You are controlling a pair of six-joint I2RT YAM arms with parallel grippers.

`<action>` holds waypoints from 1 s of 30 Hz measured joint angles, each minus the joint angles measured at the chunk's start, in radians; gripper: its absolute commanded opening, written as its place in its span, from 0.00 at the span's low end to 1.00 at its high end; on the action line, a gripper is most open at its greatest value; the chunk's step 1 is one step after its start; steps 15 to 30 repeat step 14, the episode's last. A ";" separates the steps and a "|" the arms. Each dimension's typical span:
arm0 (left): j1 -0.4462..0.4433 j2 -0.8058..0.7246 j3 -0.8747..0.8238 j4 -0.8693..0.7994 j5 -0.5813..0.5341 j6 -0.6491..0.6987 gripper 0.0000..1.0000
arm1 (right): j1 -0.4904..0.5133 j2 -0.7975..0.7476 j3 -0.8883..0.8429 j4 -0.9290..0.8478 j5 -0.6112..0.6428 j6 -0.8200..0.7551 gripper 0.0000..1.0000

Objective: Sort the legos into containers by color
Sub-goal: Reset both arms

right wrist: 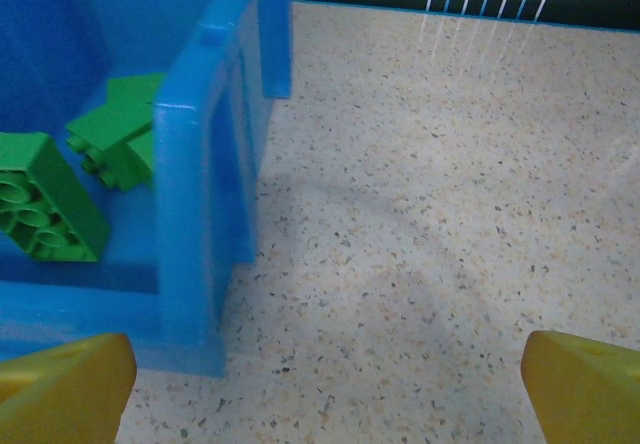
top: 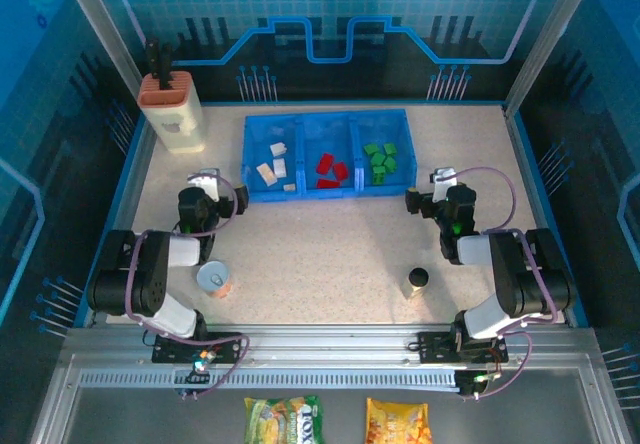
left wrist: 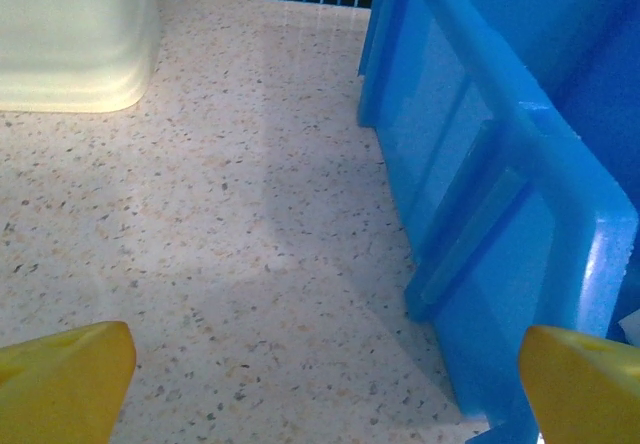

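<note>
the small plastic legos (top: 330, 167) all lie inside the shallow translucent blue plastic tray (top: 330, 197): cream bricks (top: 272, 164) in its left compartment, red bricks (top: 330, 169) in the middle and green bricks (top: 381, 159) on the right, so the sorting looks about done and the danger now is undoing it. the left gripper (top: 210, 180) sits just off the tray's left end and the right gripper (top: 440, 179) just off its right end, both low over the speckled counter (top: 330, 254), yellow fingers (left wrist: 65, 379) spread wide and holding nothing. on the left wrist view one fingertip is very near the tray's near left corner; on the right wrist view a fingertip (right wrist: 60, 384) sits close before the tray's right end wall, with green bricks (right wrist: 45, 209) just behind it. a sideways swing from either arm would likely catch a wall, shove or tip the light tray and mix the colours. well nearer than the tray, a round tin can (top: 214, 279) stands by the left arm and a small dark-capped bottle (top: 418, 281) by the right arm; a careless pull back could knock either over.
</note>
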 measured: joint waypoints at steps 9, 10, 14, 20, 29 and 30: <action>-0.016 0.000 0.000 0.010 -0.006 0.006 0.99 | 0.000 0.000 0.000 0.019 -0.007 -0.007 1.00; -0.016 0.000 0.000 0.010 -0.006 0.006 0.99 | 0.000 0.000 0.000 0.019 -0.007 -0.007 1.00; -0.016 0.000 0.000 0.010 -0.006 0.006 0.99 | 0.000 0.000 0.000 0.019 -0.007 -0.007 1.00; -0.016 0.000 0.000 0.010 -0.006 0.006 0.99 | 0.000 0.000 0.000 0.019 -0.007 -0.007 1.00; -0.016 0.000 0.000 0.010 -0.006 0.006 0.99 | 0.000 0.000 0.000 0.019 -0.007 -0.007 1.00; -0.016 0.000 0.000 0.010 -0.006 0.006 0.99 | 0.000 0.000 0.000 0.019 -0.007 -0.007 1.00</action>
